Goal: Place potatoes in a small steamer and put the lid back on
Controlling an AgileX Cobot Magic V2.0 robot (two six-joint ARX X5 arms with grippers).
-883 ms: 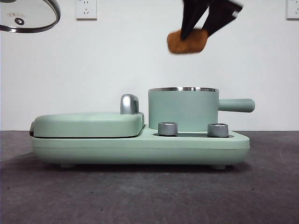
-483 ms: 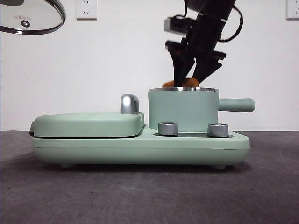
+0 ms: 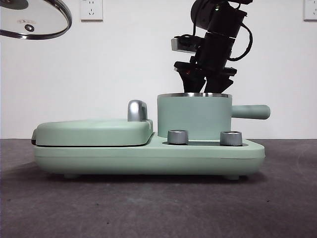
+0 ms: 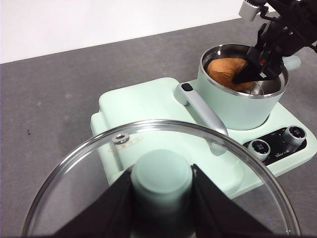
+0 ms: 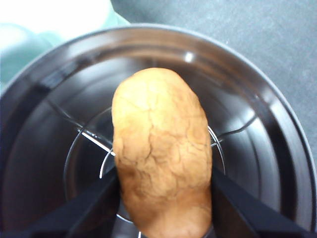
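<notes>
Your right gripper point(image 5: 163, 208) has dropped into the pot point(image 3: 194, 116) at centre frame, jaws clamped on the potato point(image 5: 161, 148), which a second ago hung above the rim. Release comes next, I judge. Your left gripper point(image 4: 162, 198) holds the lid point(image 3: 33, 19) by its knob, upper left. From the front the pot wall hides the potato.

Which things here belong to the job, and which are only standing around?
Part of the job:
- potato, held by the right claw inside the small steamer
- glass lid, held up by the left claw

Not part of the job:
- flat griddle cover
- two knobs
- wall sockets
</notes>
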